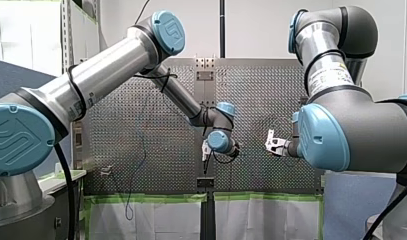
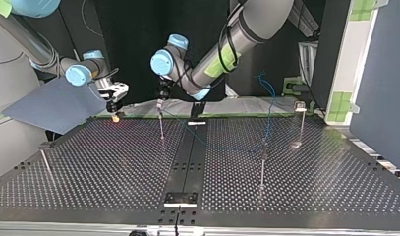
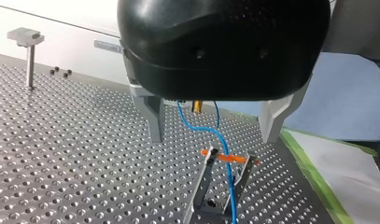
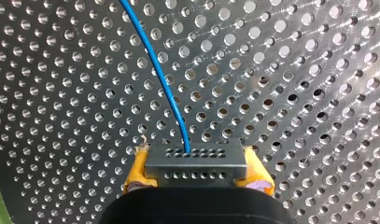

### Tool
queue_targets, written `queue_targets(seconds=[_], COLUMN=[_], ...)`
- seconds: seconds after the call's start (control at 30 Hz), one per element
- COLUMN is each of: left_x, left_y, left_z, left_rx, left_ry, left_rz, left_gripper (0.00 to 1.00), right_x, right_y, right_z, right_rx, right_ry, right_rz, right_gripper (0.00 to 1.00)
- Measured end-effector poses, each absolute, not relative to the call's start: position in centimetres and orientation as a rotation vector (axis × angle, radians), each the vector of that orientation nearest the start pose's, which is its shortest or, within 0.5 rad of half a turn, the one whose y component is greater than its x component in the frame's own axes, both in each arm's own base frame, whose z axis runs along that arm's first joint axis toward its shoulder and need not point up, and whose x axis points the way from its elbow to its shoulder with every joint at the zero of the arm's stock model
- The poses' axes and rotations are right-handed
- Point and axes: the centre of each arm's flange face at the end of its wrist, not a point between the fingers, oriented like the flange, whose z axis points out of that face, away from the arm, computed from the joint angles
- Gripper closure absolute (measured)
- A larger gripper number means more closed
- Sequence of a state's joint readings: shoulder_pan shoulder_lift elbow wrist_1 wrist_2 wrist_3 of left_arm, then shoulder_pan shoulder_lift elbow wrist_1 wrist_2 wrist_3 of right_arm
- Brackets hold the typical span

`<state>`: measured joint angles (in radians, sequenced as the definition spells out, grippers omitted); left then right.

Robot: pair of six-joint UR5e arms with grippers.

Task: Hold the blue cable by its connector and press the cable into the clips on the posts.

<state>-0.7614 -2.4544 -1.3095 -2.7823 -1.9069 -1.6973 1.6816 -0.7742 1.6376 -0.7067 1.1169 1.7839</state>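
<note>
Right gripper (image 4: 197, 170): yellow pads (image 4: 138, 170) clamped on the grey connector (image 4: 197, 161); blue cable (image 4: 158, 72) runs off ahead of it. Left gripper (image 3: 214, 137): metal fingers (image 3: 152, 121) spread wide over a post (image 3: 204, 186), cable crossing its orange clip (image 3: 225, 157). Top view: that post at 11 o'clock from the centre of the table (image 2: 335, 187).

My right gripper (image 2: 115, 107): at the view's left, low over the table's (image 2: 89, 162) far edge, tip yellow.
My left gripper (image 2: 160, 103): just above the far middle post (image 2: 161, 129).
Blue cable (image 2: 270, 108): drops to the right-hand post (image 2: 262, 164), then trails left.
</note>
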Motion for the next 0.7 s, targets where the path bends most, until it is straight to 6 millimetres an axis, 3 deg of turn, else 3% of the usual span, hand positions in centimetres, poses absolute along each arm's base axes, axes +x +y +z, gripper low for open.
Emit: queue_targets(seconds=[0.7], left_x=[43.5], left_y=[-56.9], left_z=[8.3], left_rx=[0.314], left_ry=[1.807], left_rz=[-0.314], left_gripper=[0.00], right_x=[24.5], right_y=[-60.9], right_z=[5.0], right_rx=[-2.235], right_ry=[1.679], right_rz=[-2.280], right_gripper=[1.00])
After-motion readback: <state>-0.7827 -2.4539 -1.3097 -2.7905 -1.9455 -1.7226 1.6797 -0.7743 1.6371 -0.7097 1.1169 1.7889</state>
